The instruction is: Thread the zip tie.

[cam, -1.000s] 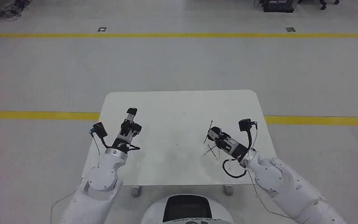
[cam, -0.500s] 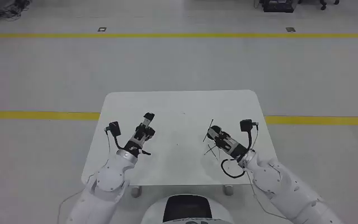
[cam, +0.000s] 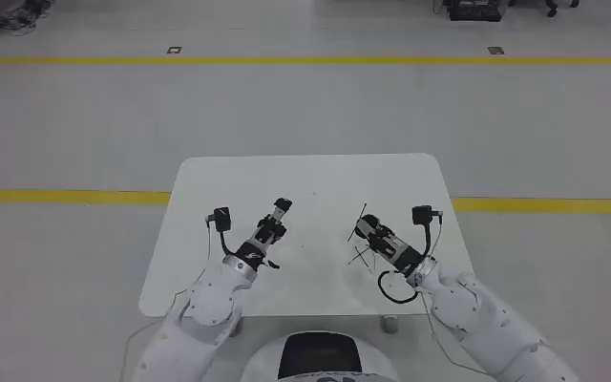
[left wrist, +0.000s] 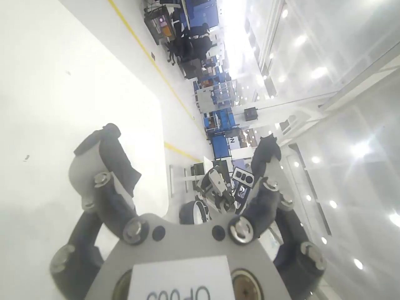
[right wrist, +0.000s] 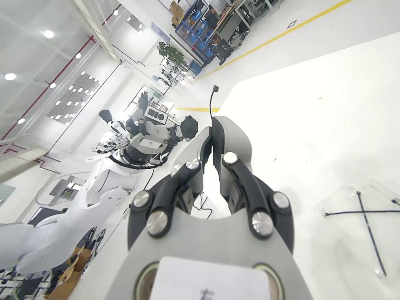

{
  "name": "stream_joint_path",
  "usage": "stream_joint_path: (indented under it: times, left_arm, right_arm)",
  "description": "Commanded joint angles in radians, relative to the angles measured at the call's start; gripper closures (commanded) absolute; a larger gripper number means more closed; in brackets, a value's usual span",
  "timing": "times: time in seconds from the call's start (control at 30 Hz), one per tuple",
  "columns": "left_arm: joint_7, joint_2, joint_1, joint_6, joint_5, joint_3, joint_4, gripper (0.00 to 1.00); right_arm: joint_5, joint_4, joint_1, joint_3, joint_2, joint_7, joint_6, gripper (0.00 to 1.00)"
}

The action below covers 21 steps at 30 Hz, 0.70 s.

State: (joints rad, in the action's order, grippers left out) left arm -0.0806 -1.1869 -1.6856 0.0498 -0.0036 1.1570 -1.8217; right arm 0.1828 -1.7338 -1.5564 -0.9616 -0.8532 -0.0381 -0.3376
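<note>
the right end effector point(right wrist: 212, 132) is pinching a thin black plastic zip tie point(right wrist: 212, 107) between pads pressed tightly together, holding it roughly level above the white, round-cornered counter point(cam: 315, 181), its small square head at the far end. the left end effector point(left wrist: 187, 138) is hanging over the counter's middle with its fingers spread wide and nothing between them.

by the look of it the pick-up is done and the threading itself is not yet begun: the strap is staying straight, with no loop formed. the next move is probably calling for the left end effector to come across, take the strap's free end and bend it round, so that the tip is meeting the slot in the head squarely; the strap is slim and springy, so a light, steady pinch seems wise.

a clear, shallow plastic tray point(right wrist: 331, 201) is lying on the counter just beside the right end effector, on the side towards the robot, carrying two spare black zip ties point(right wrist: 370, 229) crossed over each other. between the two end effectors bare counter is offering open room for the meeting. the counter's right edge and near edge are both lying close to the right arm, so the working space is opening mainly towards the middle and the far side.
</note>
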Motion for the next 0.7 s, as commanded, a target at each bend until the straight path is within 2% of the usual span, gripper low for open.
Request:
stream_joint_path:
  times: [0.0,0.1,0.2,0.27,0.53,0.6,0.67]
  left_arm:
    - [-0.068,0.000,0.005,0.011,-0.001,-0.029,0.005,0.00]
    - [-0.160,-0.003,0.029,0.017,-0.030,-0.077,0.032,0.00]
    - [-0.238,-0.010,0.078,0.015,-0.064,-0.126,0.074,0.00]
    - [-0.244,-0.013,0.094,0.024,-0.063,-0.143,0.090,0.00]
    - [-0.242,-0.013,0.094,0.024,-0.066,-0.143,0.091,0.00]
    - [-0.239,-0.015,0.093,0.041,-0.096,-0.146,0.093,0.00]
    - [-0.274,-0.017,0.094,0.063,-0.174,-0.153,0.108,0.00]
  right_arm:
    - [-0.022,0.005,0.001,0.005,-0.007,-0.009,-0.002,1.00]
    - [-0.053,0.011,0.006,0.019,-0.018,-0.012,-0.002,1.00]
    - [-0.089,0.018,0.000,0.025,-0.024,-0.010,-0.002,1.00]
    - [-0.098,0.022,-0.005,0.022,-0.025,-0.001,-0.002,1.00]
    - [-0.098,0.022,-0.005,0.022,-0.025,-0.001,-0.002,1.00]
    - [-0.102,0.023,-0.005,0.023,-0.027,0.001,-0.002,1.00]
    - [-0.122,0.027,-0.001,0.030,-0.034,0.010,-0.002,1.00]
